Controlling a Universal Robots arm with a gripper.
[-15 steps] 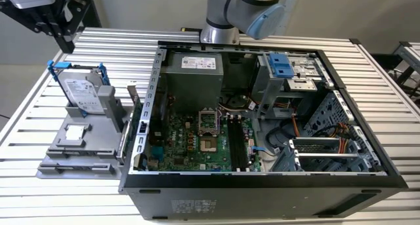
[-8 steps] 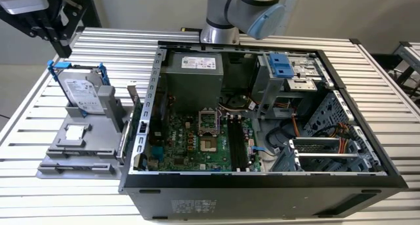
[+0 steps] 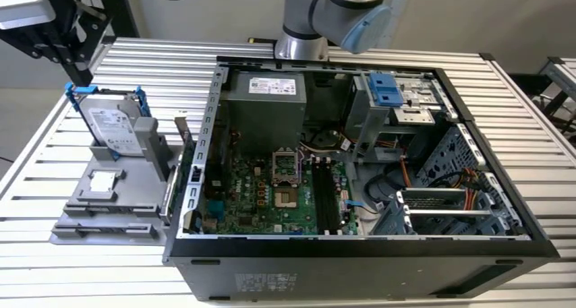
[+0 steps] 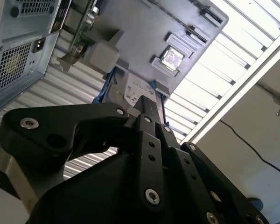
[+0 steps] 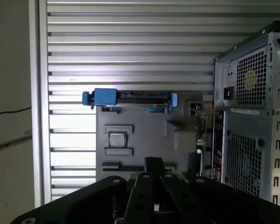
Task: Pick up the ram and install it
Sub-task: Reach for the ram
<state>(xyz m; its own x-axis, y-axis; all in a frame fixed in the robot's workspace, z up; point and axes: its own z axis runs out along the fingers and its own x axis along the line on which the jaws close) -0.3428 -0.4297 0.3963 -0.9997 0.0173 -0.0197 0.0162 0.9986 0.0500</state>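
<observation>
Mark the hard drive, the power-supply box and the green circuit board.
hard drive [image 3: 112, 129]: exterior view, its labelled face.
power-supply box [image 3: 263, 119]: exterior view, its grey side wall.
green circuit board [image 3: 241, 190]: exterior view, green area beside the processor socket.

Here's the ram [image 5: 123, 166], a long, thin, dark memory stick, stretched crosswise along 1 end of the grey plastic holder tray [image 5: 144, 140]. That tray rests on the slatted metal surface [image 5: 130, 46], just beside the open computer case [image 5: 252, 116], so the stick is not yet installed. The small square chip [image 5: 117, 138] lies between it and the blue-framed drive [image 5: 130, 98]. Its middle is hidden behind the black end effector [image 5: 154, 161], and its label strip can't be made out.
</observation>
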